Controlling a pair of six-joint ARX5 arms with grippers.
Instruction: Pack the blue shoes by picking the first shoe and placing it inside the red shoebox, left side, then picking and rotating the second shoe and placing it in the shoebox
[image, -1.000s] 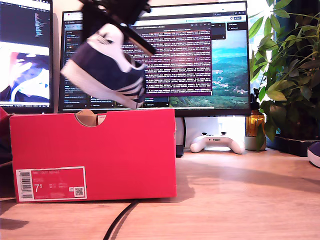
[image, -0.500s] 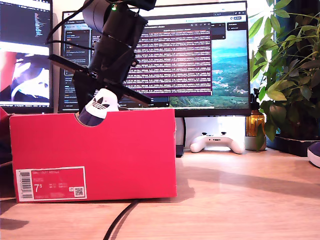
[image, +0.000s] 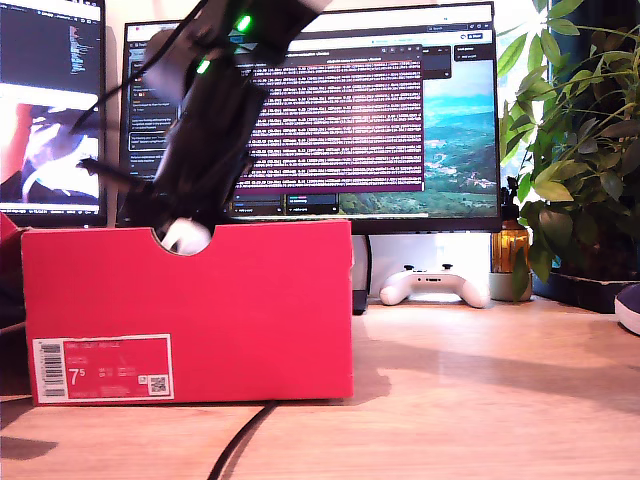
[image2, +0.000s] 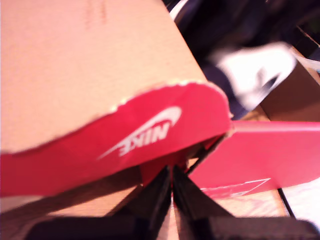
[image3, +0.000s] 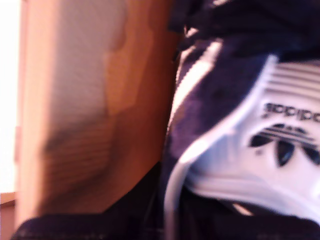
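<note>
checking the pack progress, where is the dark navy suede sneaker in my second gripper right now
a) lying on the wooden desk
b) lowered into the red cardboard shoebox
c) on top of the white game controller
b: only a bit of the dark navy suede sneaker shows through the notch of the red cardboard shoebox.

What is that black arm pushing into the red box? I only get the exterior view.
Observer: A navy shoe. The second wrist view shows its white heel tab with an Adidas trefoil.
Operator: Is it touching the inside?
Observer: It sits right beside the brown inner wall of the box. It is too blurred to tell whether they touch.
Operator: And the other arm?
Observer: My first gripper has its fingers shut on the red Nike lid.
</note>
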